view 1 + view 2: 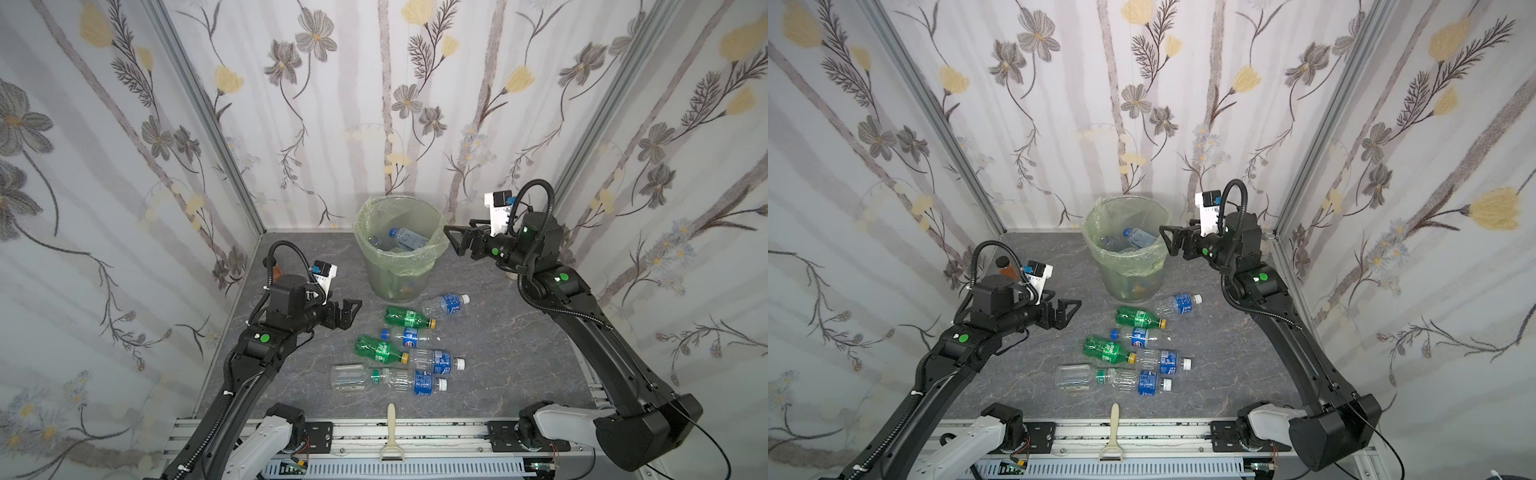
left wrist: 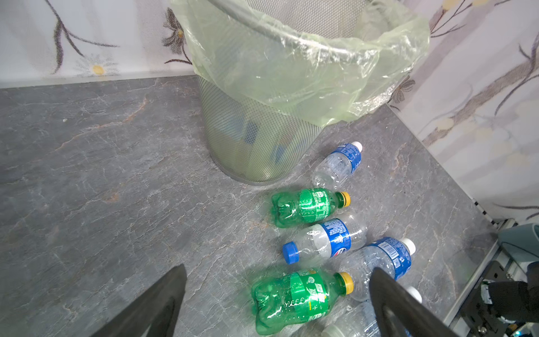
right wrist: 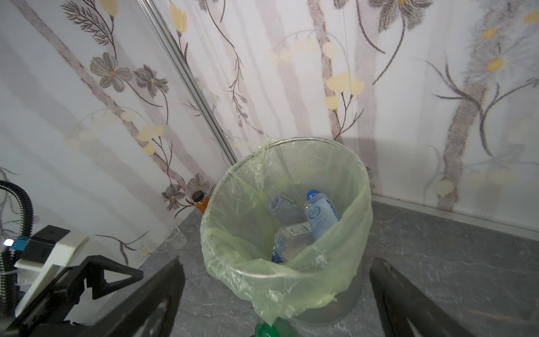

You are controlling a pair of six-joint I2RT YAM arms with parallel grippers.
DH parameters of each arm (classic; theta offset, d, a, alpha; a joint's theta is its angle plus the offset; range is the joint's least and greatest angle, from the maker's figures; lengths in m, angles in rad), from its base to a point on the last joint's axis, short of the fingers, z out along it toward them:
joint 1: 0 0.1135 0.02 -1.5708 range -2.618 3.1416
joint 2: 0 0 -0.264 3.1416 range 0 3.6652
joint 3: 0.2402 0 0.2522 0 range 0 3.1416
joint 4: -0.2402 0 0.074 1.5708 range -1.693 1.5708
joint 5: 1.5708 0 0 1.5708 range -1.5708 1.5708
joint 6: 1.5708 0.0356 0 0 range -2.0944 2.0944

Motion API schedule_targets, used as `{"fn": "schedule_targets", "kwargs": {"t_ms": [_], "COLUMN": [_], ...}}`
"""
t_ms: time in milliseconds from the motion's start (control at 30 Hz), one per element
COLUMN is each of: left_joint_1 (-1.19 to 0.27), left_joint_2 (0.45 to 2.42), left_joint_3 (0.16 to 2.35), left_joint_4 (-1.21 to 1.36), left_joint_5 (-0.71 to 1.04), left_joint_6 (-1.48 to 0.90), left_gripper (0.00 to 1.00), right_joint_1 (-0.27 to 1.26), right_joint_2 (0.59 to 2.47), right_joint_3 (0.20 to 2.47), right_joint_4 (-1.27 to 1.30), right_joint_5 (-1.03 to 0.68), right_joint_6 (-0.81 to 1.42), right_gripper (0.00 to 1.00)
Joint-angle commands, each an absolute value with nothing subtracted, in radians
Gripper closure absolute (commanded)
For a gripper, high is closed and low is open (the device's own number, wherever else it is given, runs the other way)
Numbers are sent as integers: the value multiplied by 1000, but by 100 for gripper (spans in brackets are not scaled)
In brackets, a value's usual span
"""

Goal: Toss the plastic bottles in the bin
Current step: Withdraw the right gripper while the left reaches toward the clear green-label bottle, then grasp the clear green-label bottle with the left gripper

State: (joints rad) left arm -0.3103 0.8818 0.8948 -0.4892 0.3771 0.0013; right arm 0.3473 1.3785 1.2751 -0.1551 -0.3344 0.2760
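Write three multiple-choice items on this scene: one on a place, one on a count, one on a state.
1. Where does the blue-capped bottle lie?
A. against the back wall
B. between the two green bottles
C. on the front rail

2. How many green bottles lie on the table?
A. one
B. four
C. two

3. The right hand, by the bin rim, is:
A. open and empty
B. shut on a bottle
C. shut on the bag

Answers:
1 B: in both top views it has a green bottle on each side.
2 C: both top views show just two, each with a yellow cap.
3 A: the right wrist view shows its fingers wide apart, holding nothing.
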Motion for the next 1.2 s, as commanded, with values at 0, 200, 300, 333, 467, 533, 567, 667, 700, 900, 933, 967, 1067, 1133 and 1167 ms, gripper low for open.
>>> {"fn": "schedule_targets", "kwargs": {"t_ms": [0,200,300,333,467,533,567,667,700,900,933,967,1067,1133,1167], "left_joint_1": [-341,-507,-608,-634,-726,-754,-769,-846,-855,-862,-866,-873,-892,-894,-894], "left_joint_2": [898,964,996,1002,1017,1027,1041,1060,1060,1070,1075,1080,1097,1102,1109], "left_joint_3": [921,896,889,882,828,796,785,756,753,721,713,705,682,673,667], "left_joint_4": [-565,-670,-742,-752,-787,-785,-785,-785,-787,-810,-810,-810,-810,-808,-808], "left_joint_5": [344,93,36,28,32,3,-14,-52,-54,36,49,54,54,61,56], "left_joint_6": [147,306,373,391,532,574,581,600,600,586,587,589,594,593,591], "left_gripper": [1,0,0,0,2,1,0,0,0,0,0,0,0,2,4], "right_joint_1": [306,234,224,223,218,218,216,215,214,210,209,209,207,204,204], "right_joint_2": [1317,1210,1181,1177,1176,1178,1178,1180,1182,1195,1195,1196,1198,1199,1201], "right_joint_3": [1149,898,836,824,802,802,802,795,792,765,761,761,761,761,761], "right_joint_4": [-90,-42,-38,-37,-32,-30,-29,-20,-17,-1,1,4,6,7,11], "right_joint_5": [-319,-327,-320,-318,-318,-318,-318,-306,-306,-315,-318,-318,-320,-321,-321], "right_joint_6": [292,333,334,331,331,331,331,328,326,331,331,332,330,329,331], "right_gripper": [0,0,0,0,0,0,0,0,0,0,0,0,0,0,0]}}
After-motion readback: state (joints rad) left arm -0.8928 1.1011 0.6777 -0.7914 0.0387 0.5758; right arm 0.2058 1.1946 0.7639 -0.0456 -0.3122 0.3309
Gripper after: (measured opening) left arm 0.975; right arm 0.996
